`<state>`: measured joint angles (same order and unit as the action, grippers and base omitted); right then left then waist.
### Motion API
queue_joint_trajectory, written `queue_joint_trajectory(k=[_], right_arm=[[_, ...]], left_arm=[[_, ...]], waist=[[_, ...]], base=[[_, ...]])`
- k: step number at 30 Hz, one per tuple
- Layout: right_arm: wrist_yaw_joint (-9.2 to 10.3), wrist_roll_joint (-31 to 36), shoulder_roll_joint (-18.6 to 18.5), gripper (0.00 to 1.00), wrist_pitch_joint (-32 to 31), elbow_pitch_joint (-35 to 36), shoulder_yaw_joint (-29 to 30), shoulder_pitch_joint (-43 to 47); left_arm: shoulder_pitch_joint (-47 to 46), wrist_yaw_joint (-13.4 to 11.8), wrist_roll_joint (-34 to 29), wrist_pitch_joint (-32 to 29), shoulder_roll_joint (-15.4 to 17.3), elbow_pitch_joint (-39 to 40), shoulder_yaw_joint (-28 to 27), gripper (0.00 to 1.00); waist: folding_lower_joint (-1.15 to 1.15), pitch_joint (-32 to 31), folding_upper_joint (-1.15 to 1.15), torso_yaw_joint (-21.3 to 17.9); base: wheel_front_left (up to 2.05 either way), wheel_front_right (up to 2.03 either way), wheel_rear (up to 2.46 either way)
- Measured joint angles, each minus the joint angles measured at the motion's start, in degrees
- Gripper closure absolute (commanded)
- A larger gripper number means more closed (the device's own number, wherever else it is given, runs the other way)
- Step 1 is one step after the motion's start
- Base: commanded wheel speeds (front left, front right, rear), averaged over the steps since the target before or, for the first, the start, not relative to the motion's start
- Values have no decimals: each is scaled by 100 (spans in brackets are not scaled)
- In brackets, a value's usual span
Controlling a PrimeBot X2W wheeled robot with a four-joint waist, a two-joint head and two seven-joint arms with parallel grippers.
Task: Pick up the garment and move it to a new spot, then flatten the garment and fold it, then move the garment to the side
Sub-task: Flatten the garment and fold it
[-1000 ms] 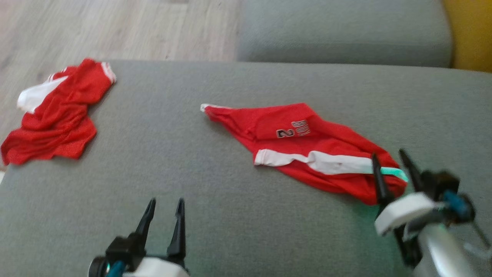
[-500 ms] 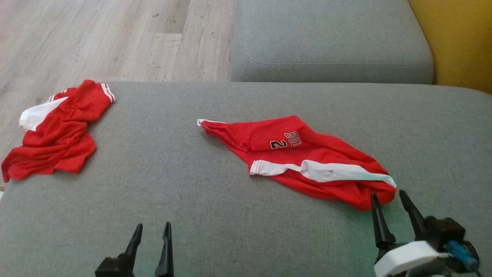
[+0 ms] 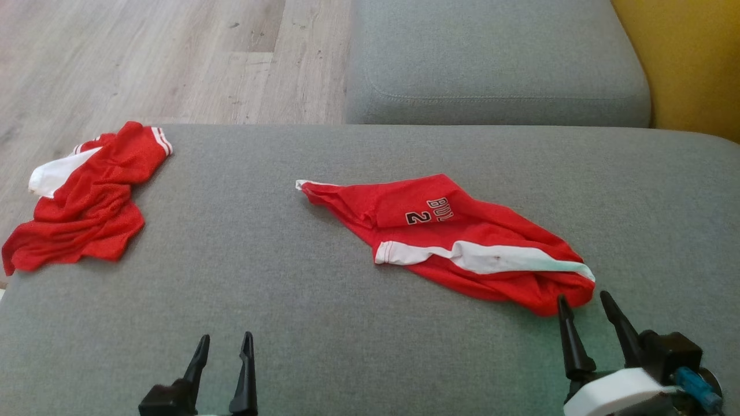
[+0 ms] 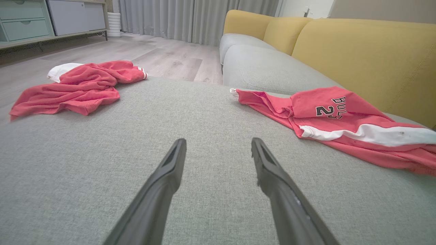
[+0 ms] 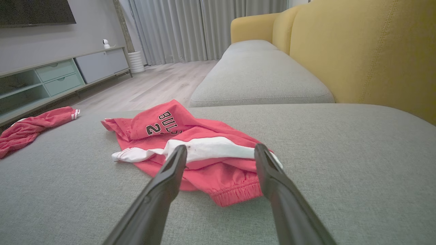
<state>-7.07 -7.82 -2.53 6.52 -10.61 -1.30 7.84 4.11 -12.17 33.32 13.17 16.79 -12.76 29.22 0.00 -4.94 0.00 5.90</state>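
**Garment loose on the cushion, both grippers open and empty**

Your garment [image 3: 462, 242] lies crumpled right of centre on the grey cushion [image 3: 324, 335]. It is red, with a broad white stripe along its length and dark print on a fold turned up near its middle. It runs slantwise: one thin end points away and to the left, and the bulkier end, with a gathered hem, lies nearest the robot on the right. It is neither flat nor folded.

Your right gripper [image 3: 581, 296] sits just at that near end. Its fingers are spread apart with nothing between them, and the tips point at the hem. In the right wrist view the hem shows in the gap between the fingers, a little beyond the tips. The left-hand tip is at the edge of the cloth, but you cannot tell whether it touches.

Your left gripper [image 3: 226, 335] hangs over bare cushion, well apart from the garment. Its fingers are parted and hold nothing.

A second red cloth [image 3: 87, 202], with a white patch, is bunched at the cushion's far left edge. Beyond it is the wood floor [image 3: 144, 52]. Another grey seat [image 3: 491, 58] lies behind the cushion, with a yellow backrest [image 3: 682, 58] on its right.
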Motion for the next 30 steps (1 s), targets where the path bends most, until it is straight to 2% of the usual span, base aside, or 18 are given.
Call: queue_joint_trajectory(k=[19,23,30], right_arm=[[0,34,0,0,-52,153,-19,-9],[0,136,0,0,-109,278,-13,-32],[0,238,0,0,-205,490,-85,-346]], left_arm=[[-86,-35,-3,-83,26,123,68,0],[-649,168,-121,-322,-56,108,354,0],[-1846,578,-213,-769,-542,-417,800,0]], waist=[[0,184,0,33],[0,352,0,-78],[1,811,0,-344]], base=[[0,0,0],[0,0,0],[0,0,0]])
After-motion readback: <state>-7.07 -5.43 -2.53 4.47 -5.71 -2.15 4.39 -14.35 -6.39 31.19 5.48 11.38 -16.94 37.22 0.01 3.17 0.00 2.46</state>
